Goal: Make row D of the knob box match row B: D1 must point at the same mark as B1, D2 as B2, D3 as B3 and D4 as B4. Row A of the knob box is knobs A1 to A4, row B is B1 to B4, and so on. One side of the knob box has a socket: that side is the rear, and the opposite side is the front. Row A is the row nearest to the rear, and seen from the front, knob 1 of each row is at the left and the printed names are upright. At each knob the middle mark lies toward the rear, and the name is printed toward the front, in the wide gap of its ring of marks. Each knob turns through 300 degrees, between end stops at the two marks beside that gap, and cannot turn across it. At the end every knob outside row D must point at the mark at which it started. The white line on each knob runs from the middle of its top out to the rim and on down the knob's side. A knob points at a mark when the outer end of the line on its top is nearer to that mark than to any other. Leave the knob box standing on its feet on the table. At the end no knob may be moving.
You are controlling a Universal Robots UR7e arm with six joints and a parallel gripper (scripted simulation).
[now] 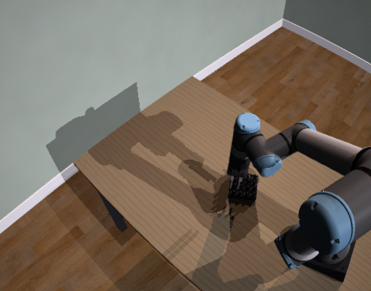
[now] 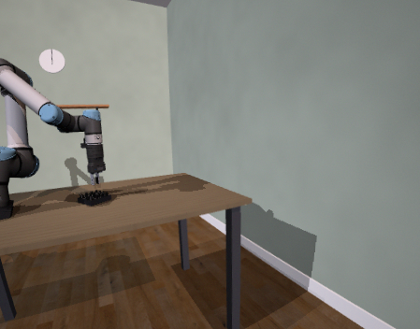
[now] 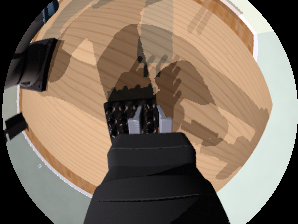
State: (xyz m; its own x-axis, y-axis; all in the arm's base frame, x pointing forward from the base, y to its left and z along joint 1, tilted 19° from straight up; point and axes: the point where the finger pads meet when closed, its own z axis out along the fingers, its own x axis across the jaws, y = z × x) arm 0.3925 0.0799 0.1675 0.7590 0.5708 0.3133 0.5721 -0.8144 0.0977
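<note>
The knob box [image 1: 243,190] is a small black box with rows of dark knobs, standing on the wooden table close to the arm's base. It also shows in the exterior view [image 2: 94,197] and in the wrist view [image 3: 133,112], partly hidden behind the gripper body. My gripper [image 2: 95,179] points straight down over the box's far-left part [image 1: 235,178]. Its fingertips [image 3: 143,119] hang a little above the knobs, and the fingers stand apart with nothing between them. The knobs' white lines and the marks are too small to read.
The arm's base [image 1: 318,256] is mounted on the table's right part, about midway across its width. The arm's forearm and wrist [image 1: 277,149] reach over the box from the right. A wall runs along the table's far left edge.
</note>
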